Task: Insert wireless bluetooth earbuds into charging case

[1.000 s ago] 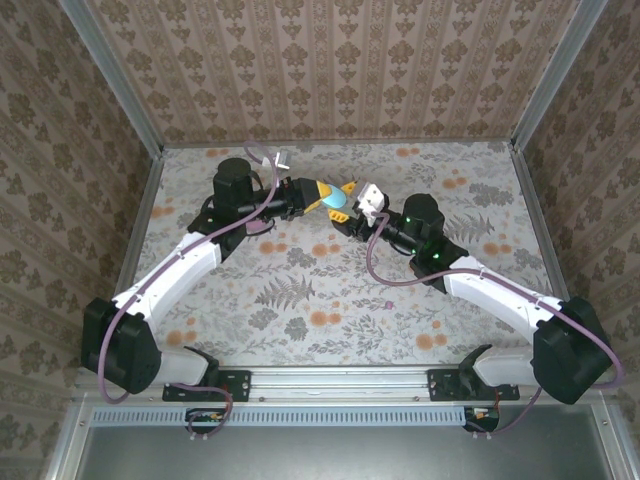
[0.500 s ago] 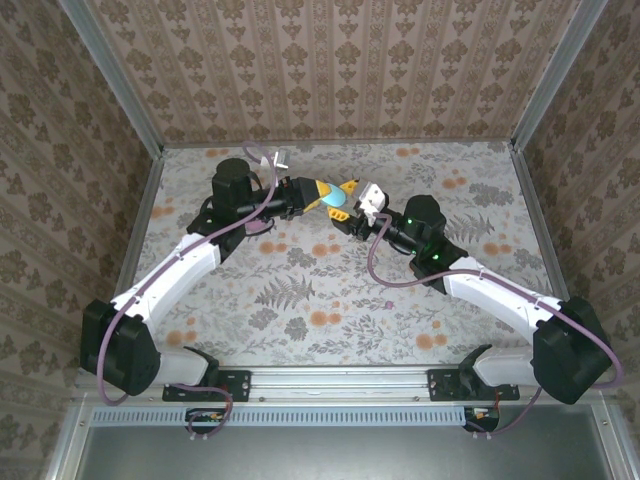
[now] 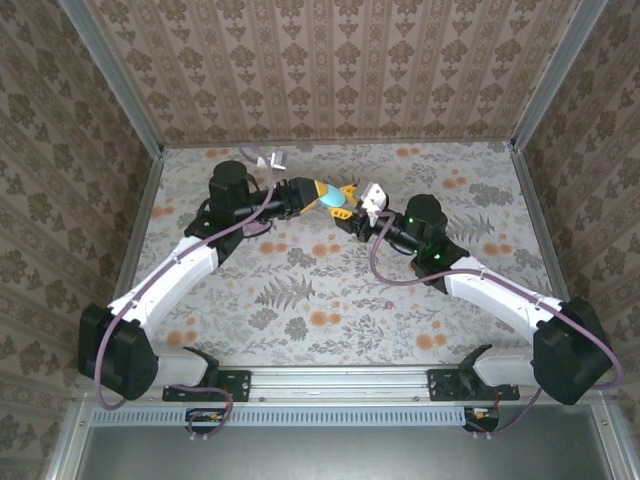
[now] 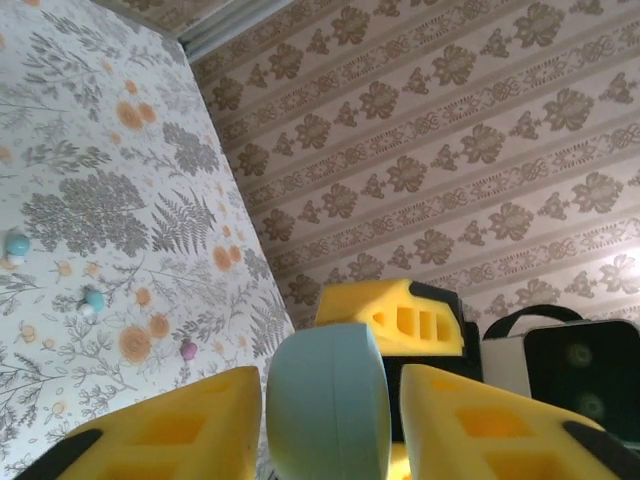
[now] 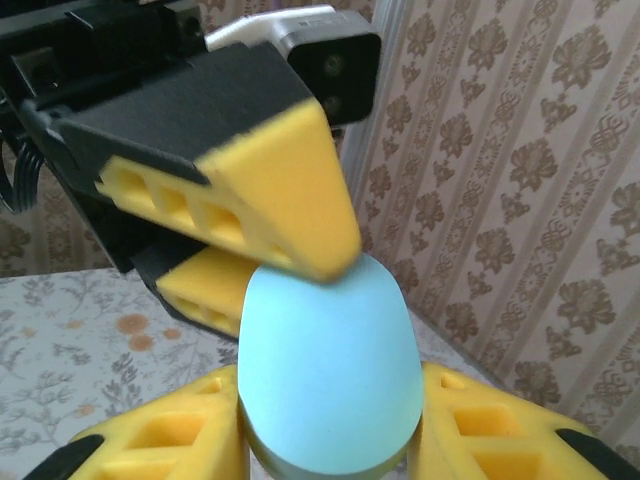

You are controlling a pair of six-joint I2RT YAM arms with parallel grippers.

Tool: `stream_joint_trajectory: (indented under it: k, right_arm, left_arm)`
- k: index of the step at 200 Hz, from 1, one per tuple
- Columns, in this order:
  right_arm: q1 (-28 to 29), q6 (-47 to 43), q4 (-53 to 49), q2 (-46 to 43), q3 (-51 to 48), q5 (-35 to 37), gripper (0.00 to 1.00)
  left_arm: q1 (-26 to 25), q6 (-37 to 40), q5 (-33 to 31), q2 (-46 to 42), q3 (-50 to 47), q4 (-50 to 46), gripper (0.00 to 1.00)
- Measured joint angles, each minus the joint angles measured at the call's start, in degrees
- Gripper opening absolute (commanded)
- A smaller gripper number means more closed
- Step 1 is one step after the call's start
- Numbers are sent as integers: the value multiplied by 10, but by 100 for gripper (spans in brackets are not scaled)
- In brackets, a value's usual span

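Note:
The light blue charging case [image 3: 334,198] hangs closed in the air above the far middle of the table, where both grippers meet. My right gripper [image 5: 328,372] is shut on the case [image 5: 328,380], with both yellow pads against its sides. My left gripper [image 4: 328,376] stands open around the case [image 4: 328,402], a thin gap showing on each side. One left finger [image 5: 270,170] lies by the case's top in the right wrist view. Two light blue earbuds [image 4: 17,243] [image 4: 94,298] lie on the table.
A small purple piece [image 4: 187,349] lies on the flowered table near the earbuds, and a purple piece [image 3: 388,304] shows right of centre in the top view. Patterned walls close in the table on three sides.
The left jaws have opened off the case while the right jaws have closed onto it. Both arms stay nearly where they were.

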Motion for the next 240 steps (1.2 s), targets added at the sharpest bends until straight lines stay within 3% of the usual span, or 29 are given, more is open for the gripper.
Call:
stream_joint_trajectory:
  k: [15, 31, 69, 97, 148, 240]
  right_arm:
    - [-19, 19, -20, -3, 4, -42, 32]
    - [-37, 41, -59, -2, 23, -95, 31]
    - [-63, 86, -103, -1, 69, -214, 32]
    - [-65, 102, -125, 4, 86, -276, 32]
    - [-63, 103, -152, 10, 99, -318, 32]
    - [-56, 103, -156, 14, 103, -323, 33]
  left_arm:
    - [5, 54, -14, -28, -14, -10, 67]
    - [10, 148, -21, -71, -34, -17, 70]
    - [17, 401, -9, -184, -121, 3, 71]
    - [35, 505, 37, -177, -126, 0, 71]
    - [31, 544, 91, -119, -120, 16, 72]
    - [3, 525, 123, -92, -92, 73, 62]
